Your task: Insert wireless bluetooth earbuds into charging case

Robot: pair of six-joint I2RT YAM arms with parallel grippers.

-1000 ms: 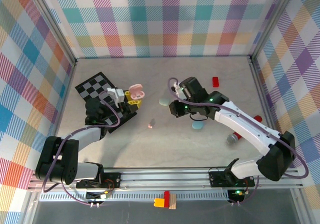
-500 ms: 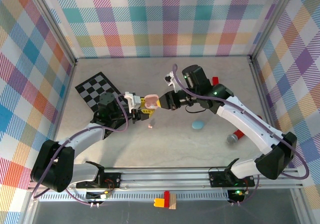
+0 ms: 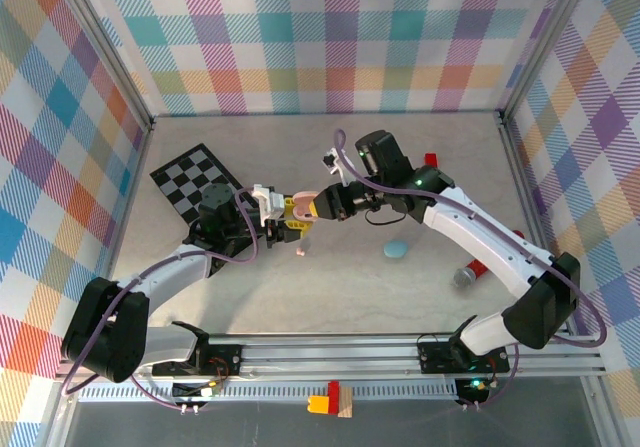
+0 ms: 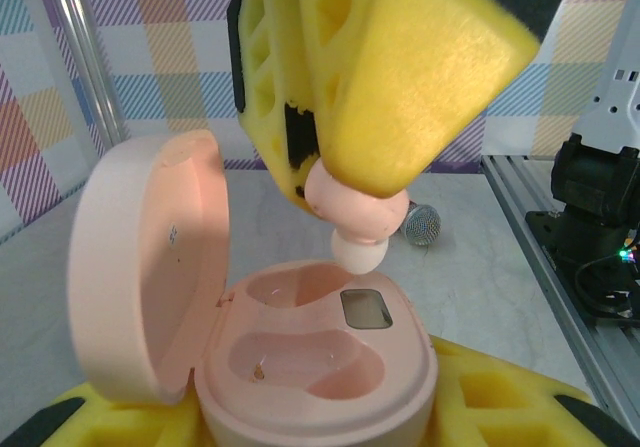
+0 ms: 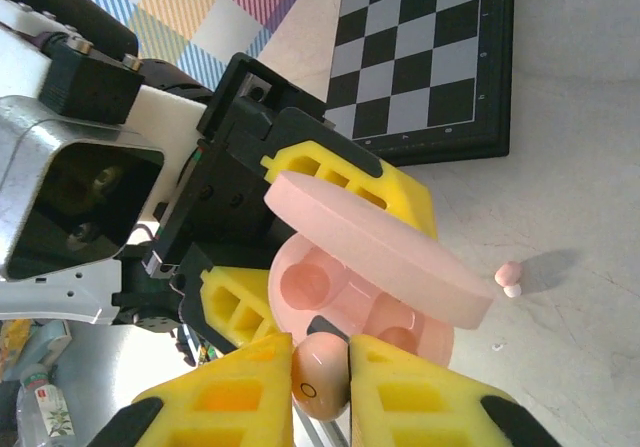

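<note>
While left fingers point(image 4: 500, 412) grip case point(image 4: 330, 372), right fingers' point(image 4: 420, 77) earbud point(image 4: 355, 212) seemingly hovers.

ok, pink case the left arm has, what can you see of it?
Glossy pale-pink oval plastic case, hinged lid open, standing upright. Two empty moulded wells and a small grey window in the base. Clamped in the yellow foam pads of the left gripper, mid-table. A pink earbud in the right gripper hangs just above one well; contact unclear.

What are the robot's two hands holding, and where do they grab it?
The left gripper holds the open pink case by the sides of its bottom half. The right gripper pinches a pink earbud by its wider end.
</note>
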